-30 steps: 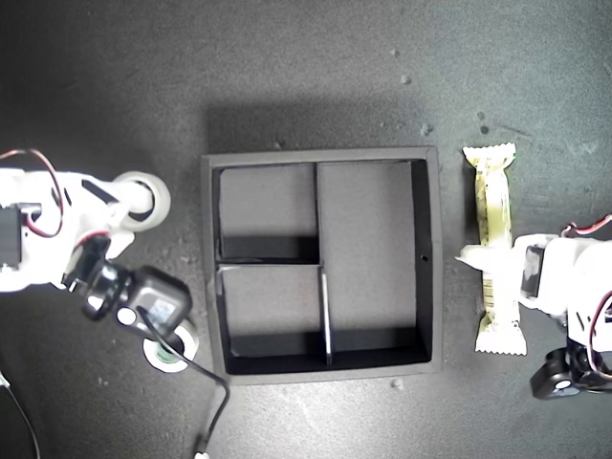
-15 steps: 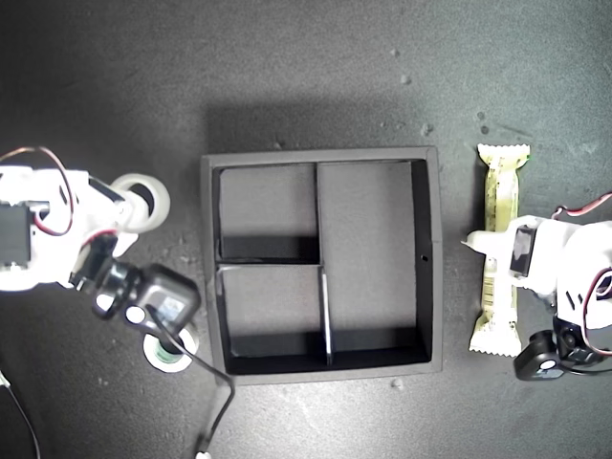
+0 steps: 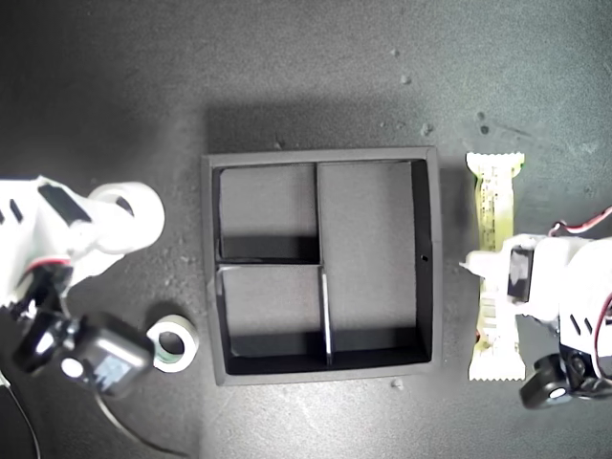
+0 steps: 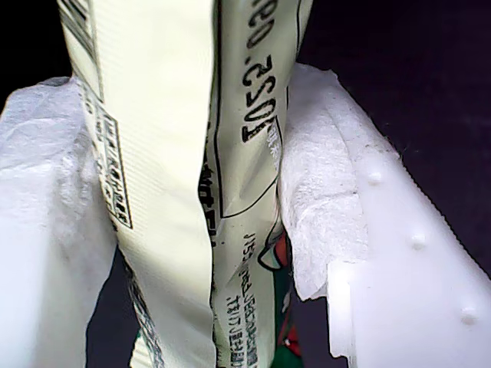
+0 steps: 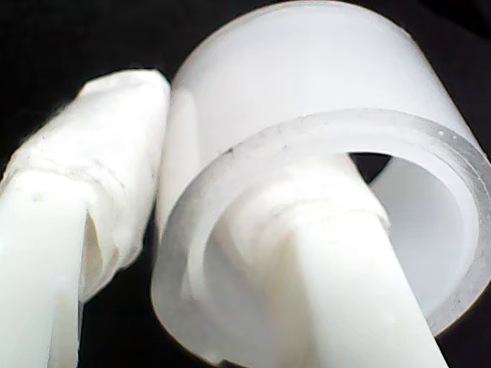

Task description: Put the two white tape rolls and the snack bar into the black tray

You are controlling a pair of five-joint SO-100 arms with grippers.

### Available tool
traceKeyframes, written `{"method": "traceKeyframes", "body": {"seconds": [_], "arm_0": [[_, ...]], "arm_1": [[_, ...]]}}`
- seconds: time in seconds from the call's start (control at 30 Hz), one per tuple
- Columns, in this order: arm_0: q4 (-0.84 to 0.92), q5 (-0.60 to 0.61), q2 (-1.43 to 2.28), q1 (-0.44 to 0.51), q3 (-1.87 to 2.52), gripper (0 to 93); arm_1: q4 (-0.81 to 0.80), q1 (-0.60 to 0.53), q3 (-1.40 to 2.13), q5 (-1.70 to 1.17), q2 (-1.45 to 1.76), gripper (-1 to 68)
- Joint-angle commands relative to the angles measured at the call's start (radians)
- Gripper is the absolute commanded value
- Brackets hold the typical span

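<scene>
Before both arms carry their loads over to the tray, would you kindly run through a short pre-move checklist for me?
1. My first gripper shut on the cream and pale yellow-green snack bar: ok, both padded fingers press its wrapper.
2. My second gripper shut on the wide all-white tape roll: ok, one finger inside the hole, one outside the wall.
3. Square black divided tray free to receive: ok, all three compartments show nothing inside.
4. Smaller white tape roll with greenish core: not ok, on the table outside the tray.
5. Snack bar lifted off the table: cannot tell.
</scene>
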Motion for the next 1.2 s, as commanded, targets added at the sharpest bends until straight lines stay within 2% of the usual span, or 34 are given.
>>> {"method": "traceKeyframes", "body": {"seconds": [0.0, 0.17, 0.43, 0.73, 0.97, 1.17], "arm_0": [[0.051, 0.040, 0.000, 0.003, -0.166, 0.5], [0.077, 0.097, -0.175, -0.003, -0.353, 0.1], [0.020, 0.132, -0.434, -0.029, -0.505, 0.1], [-0.112, 0.118, -0.629, -0.037, -0.525, 0.1], [-0.098, 0.133, -0.736, -0.032, -0.655, 0.1], [-0.009, 0.127, -0.881, 0.005, -0.851, 0.1]], "arm_1": [[0.074, -0.003, -0.129, -0.032, 0.006, 9.7], [0.126, -0.018, -0.359, -0.064, -0.100, 9.7], [0.342, -0.025, -1.167, -0.097, -0.699, 9.6], [0.367, -0.048, -1.175, -0.069, -0.710, 9.3], [0.388, -0.064, -1.210, -0.067, -0.710, 9.6], [0.388, -0.066, -1.210, -0.066, -0.710, 9.8]]}}
